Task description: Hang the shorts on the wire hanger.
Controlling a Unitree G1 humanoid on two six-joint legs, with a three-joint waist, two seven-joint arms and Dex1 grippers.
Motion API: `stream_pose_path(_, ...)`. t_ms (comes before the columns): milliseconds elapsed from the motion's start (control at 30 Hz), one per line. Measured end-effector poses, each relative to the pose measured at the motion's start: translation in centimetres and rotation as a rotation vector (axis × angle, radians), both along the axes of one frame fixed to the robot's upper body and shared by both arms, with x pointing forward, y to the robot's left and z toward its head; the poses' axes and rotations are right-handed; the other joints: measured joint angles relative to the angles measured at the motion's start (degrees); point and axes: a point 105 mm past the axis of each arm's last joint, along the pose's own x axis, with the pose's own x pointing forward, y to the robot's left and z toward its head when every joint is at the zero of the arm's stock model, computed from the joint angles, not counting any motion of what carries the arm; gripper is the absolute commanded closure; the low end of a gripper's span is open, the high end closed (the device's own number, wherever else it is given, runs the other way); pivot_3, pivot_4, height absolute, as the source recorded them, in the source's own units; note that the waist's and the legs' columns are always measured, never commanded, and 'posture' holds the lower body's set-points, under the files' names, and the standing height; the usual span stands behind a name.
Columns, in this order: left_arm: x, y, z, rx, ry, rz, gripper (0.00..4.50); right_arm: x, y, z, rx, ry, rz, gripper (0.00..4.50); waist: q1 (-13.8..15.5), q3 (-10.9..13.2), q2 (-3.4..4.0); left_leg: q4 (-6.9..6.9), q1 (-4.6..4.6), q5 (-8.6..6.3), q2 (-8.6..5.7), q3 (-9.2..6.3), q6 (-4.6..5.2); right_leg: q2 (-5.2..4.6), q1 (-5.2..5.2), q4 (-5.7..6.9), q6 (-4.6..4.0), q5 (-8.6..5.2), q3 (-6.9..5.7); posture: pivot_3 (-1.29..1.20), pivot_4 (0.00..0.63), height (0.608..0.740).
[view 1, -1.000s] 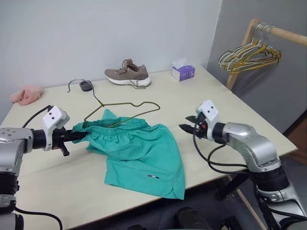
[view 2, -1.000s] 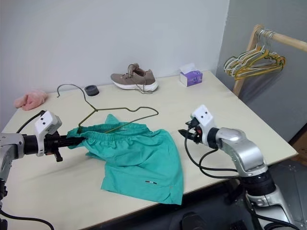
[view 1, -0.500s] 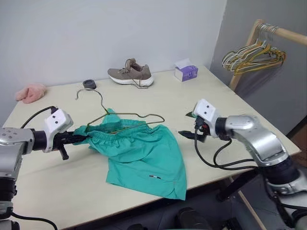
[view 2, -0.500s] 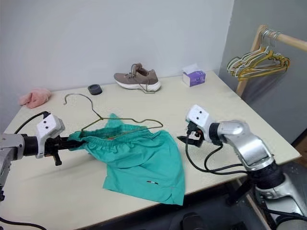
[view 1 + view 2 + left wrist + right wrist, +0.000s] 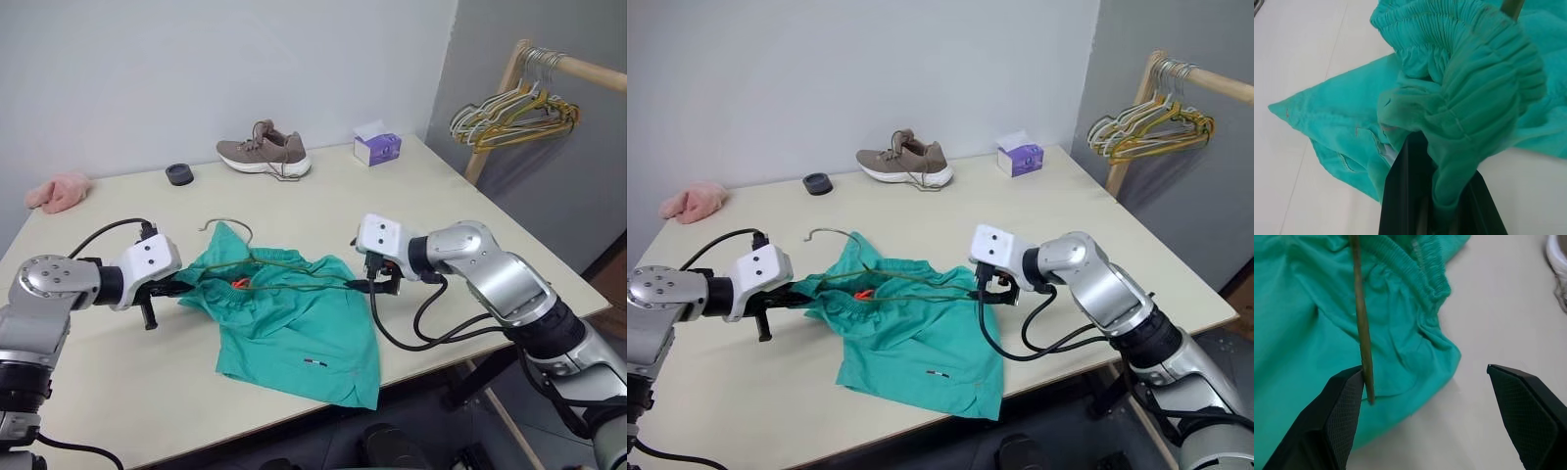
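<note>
Both arms have closed inward since the earlier frames: the right end effector (image 5: pixel 364 284), which stood well off the shorts' (image 5: pixel 294 328) right side, is now at the right corner of the waistband, its jaws spread wide, and the hanger (image 5: pixel 284 262) has shifted from lying beside the waistband to lying across it, with the hook (image 5: pixel 223 227) nearer the left arm. Left end effector (image 5: pixel 178 289) is clenched on the left end of the gathered waistband; the left wrist view shows bunched elastic pinched between the black fingers (image 5: pixel 1405 196). Right end effector is released and grasps nothing; in the right wrist view the wire rod (image 5: pixel 1362 338) passes just beside the inner face of one finger (image 5: pixel 1342 401), with the other finger well apart over bare counter (image 5: pixel 127 382). Shorts hang from the left end effector with only their lower part on the counter, legs trailing toward the near edge. Judged step in hand: taking hold of the hanger's right end so the wire can be worked into the waistband. To do this well, the right jaws should centre on the wire alone before closing, clear of the fabric beneath it; a grip that catches cloth with the wire would pin the two together. The left grip should remain firm to keep the waistband taut and open.
</note>
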Motion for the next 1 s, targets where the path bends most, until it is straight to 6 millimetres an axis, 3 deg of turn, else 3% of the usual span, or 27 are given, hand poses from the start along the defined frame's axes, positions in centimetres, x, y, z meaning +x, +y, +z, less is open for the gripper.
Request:
stream_pose_path(300,0.5,-0.8,0.4,0.035,-0.057,-0.002,4.5,-0.7,1.4,-2.1,-0.042,0.072,0.058,0.33,0.0,-0.01,-0.02,0.02,0.0,0.0,0.0,-0.01,0.0,0.0,0.0,0.01,-0.05,0.03,-0.01,-0.28,0.0,0.74)
stream_pose_path(433,0.5,-1.3,0.5,0.032,-0.068,-0.01,4.5,-0.4,2.0,-3.1,-0.047,0.098,0.045,1.5,-0.03,-0.01,-0.01,0.02,0.0,0.0,0.0,-0.01,-0.01,0.0,-0.01,0.02,-0.07,0.05,0.0,-0.28,0.0,0.74)
stream_pose_path(700,0.7,-1.7,0.7,0.031,-0.085,-0.011,4.5,-0.2,2.9,-3.7,-0.04,0.111,0.046,4.38,-0.07,-0.01,-0.02,0.01,0.0,0.0,-0.01,-0.02,-0.01,0.0,0.0,0.02,-0.12,0.07,-0.01,-0.28,0.0,0.74)
stream_pose_path(900,0.7,-2.0,0.5,-0.095,-0.066,0.045,4.5,0.1,3.1,-3.8,-0.036,0.094,0.025,4.45,-0.06,-0.01,-0.02,0.03,0.01,0.0,-0.01,-0.03,-0.01,0.0,-0.01,0.04,-0.11,0.07,-0.02,-0.28,0.0,0.74)
stream_pose_path(933,0.7,-2.0,0.6,-0.133,-0.06,0.058,4.0,0.1,3.3,-3.8,-0.031,0.095,0.026,4.5,-0.08,-0.02,-0.03,0.03,0.01,0.0,-0.01,-0.04,-0.01,0.0,-0.01,0.04,-0.11,0.07,-0.02,-0.27,0.0,0.74)
stream_pose_path(1000,0.3,-2.0,0.8,-0.188,-0.048,0.066,3.49,-0.1,3.7,-3.9,-0.016,0.099,0.03,4.5,-0.3,-0.02,-0.03,0.01,0.01,0.0,0.0,-0.04,-0.01,0.0,-0.02,0.06,-0.14,0.09,-0.01,-0.27,0.0,0.74)
